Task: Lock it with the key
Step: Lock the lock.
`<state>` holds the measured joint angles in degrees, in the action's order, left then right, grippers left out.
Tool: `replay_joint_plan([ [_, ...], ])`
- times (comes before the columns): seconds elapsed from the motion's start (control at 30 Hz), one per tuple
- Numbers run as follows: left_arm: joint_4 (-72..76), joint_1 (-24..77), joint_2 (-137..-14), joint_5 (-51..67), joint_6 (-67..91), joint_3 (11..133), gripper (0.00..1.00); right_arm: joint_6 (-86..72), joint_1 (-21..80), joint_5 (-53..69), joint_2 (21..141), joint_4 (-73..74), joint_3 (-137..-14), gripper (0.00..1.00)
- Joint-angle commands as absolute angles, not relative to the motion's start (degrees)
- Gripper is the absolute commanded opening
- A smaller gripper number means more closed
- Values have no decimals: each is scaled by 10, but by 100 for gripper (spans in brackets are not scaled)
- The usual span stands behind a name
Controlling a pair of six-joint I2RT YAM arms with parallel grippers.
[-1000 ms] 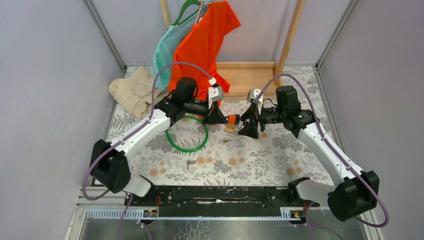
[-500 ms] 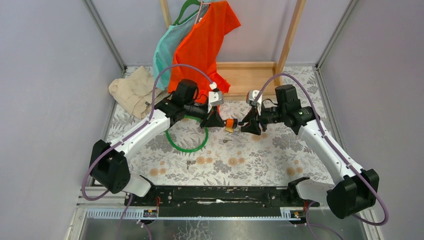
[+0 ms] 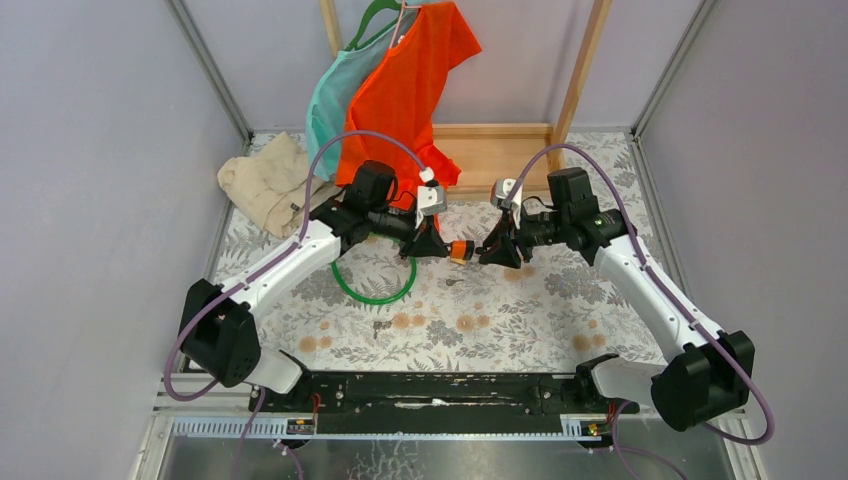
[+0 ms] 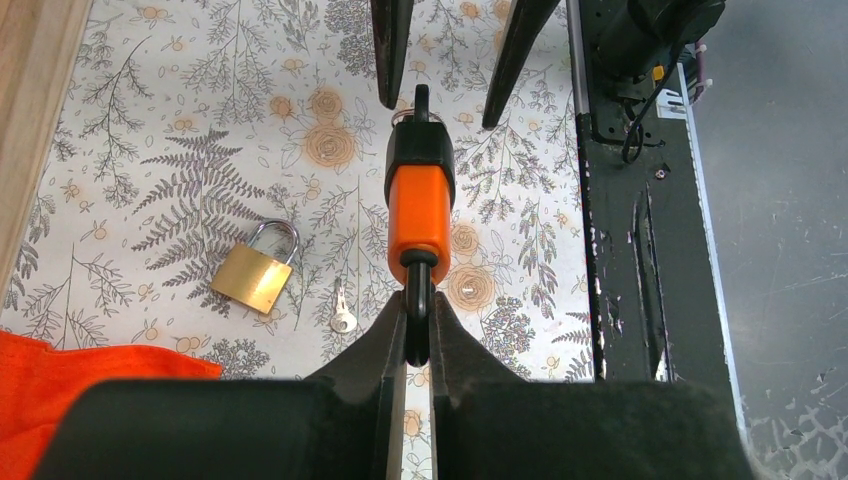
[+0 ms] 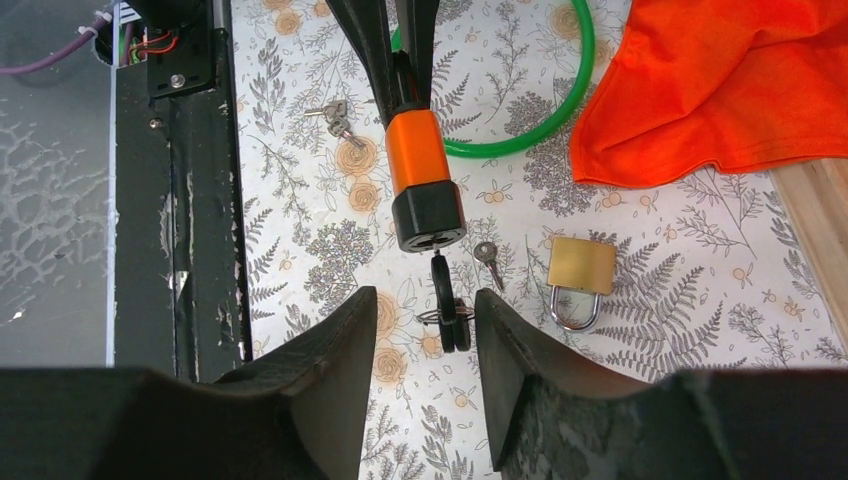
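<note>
My left pincer [image 4: 418, 312] is pressed together on the black shackle of the orange padlock and holds it up off the desk [image 4: 150, 150]. The orange body runs straight out from the fingertips. Beyond it come a black cap and then a small black tip with a wire ring at the far end.

My right pincer [image 5: 425, 295] faces the key head-on and is spread. The black tip and its ring sit between the two fingers, and I see a gap on either side, so nothing is pinched there.

Below the two pincers, on the side away from the arm bases, a brass padlock [image 5: 580, 268] lies flat on the desk with its shackle toward the right pincer. A small bare key [image 5: 487, 255] lies just beside it, between the padlock and the spot under the held one.

On the base side, under the left pincer, I can make out a small key bunch [image 5: 335, 115]. A green ring [image 5: 560, 95] lies on the desk beneath the left pincer's wrist. An orange garment [image 5: 720, 80] spreads past it on the far side and reaches the desk near the padlock.
</note>
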<state>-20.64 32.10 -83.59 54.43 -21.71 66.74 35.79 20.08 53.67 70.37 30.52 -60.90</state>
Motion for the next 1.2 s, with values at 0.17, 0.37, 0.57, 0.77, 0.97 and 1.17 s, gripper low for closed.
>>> replay_joint_plan([
  [0.17,-192,328,-815,561,-232,668,0,349,199,562,714,300,-641,36],
  [0.37,-192,330,-817,561,-231,667,0,351,204,565,721,304,-645,29],
  [0.57,-192,331,-815,560,-232,668,0,363,208,564,728,314,-646,23],
  [0.77,-192,331,-814,560,-232,667,0,368,208,563,729,317,-646,20],
  [0.97,-192,332,-814,561,-232,666,0,367,209,568,733,317,-645,10],
  [1.17,-192,332,-813,556,-237,664,0,378,209,559,732,324,-646,0],
])
